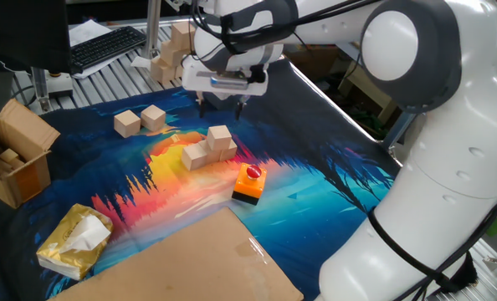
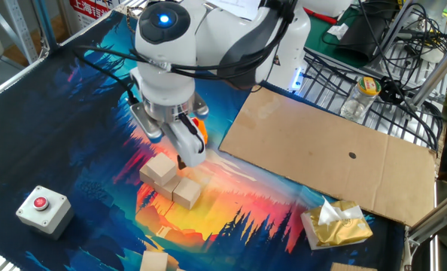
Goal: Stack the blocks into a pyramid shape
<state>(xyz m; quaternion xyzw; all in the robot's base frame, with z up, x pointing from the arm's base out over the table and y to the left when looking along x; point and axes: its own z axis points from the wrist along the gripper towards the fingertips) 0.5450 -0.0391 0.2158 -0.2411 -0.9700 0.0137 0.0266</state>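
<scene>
The blocks (image 1: 210, 147) are pale unpainted wood, matt with a faint grain, and the pair (image 1: 140, 121) lying at ten o'clock from them looks the same. The arm's shell (image 1: 416, 167) is smooth white plastic with a soft gloss; the gripper (image 1: 222, 107) shows dark matt fingers. A printed mat (image 1: 315, 192) with a slight sheen covers the desk. The flat sheet (image 2: 329, 154) and the box (image 1: 18, 150) are matt brown cardboard. The button block (image 1: 249, 184) is glossy orange and black plastic. The crumpled packet (image 1: 74, 241) has a shiny yellowish wrapper around white paper. The rack (image 1: 119, 71) at twelve o'clock is bare ribbed metal
</scene>
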